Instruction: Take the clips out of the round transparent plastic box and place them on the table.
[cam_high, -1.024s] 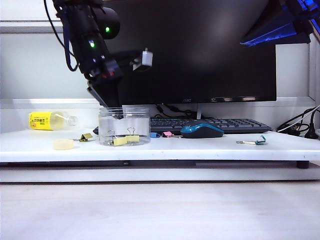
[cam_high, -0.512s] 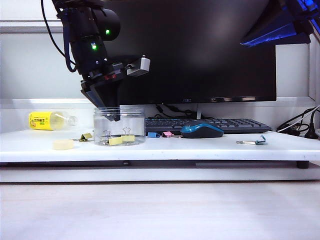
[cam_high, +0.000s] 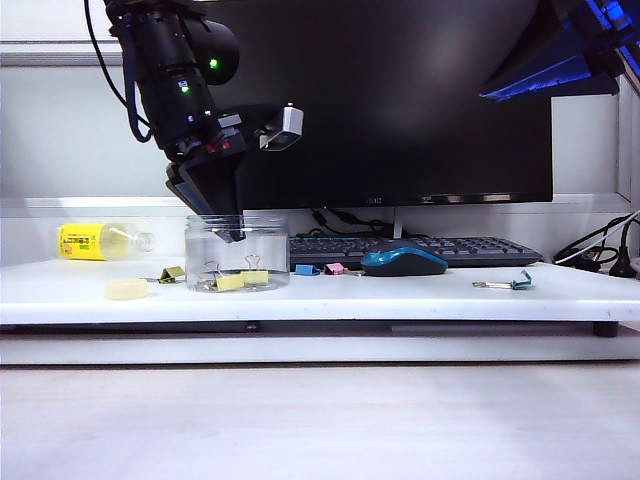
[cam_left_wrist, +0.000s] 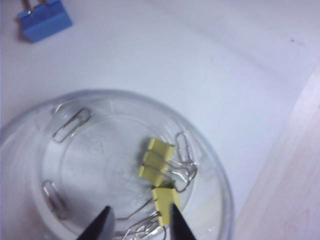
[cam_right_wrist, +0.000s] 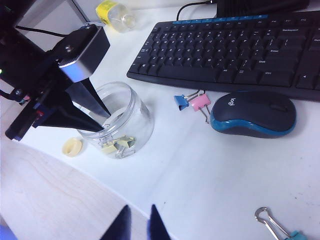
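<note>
While our left tool (cam_left_wrist: 139, 222) hangs spread inside the box (cam_left_wrist: 215, 170) near the table's (cam_left_wrist: 200, 65) left front edge, above the clips (cam_left_wrist: 159, 165), our right tool (cam_right_wrist: 137, 224) hovers slightly parted, empty.

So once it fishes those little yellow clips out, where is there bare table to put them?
Bare white table lies along the front edge, between the round clear plastic jar and the teal clip. It is crowded around the jar: cream cap, blue and pink clips, mouse.

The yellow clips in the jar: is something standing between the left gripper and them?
Nothing visible. The left gripper hangs open inside the round transparent plastic box, directly over the clips. Only loose paper clips lie beside them.
</note>
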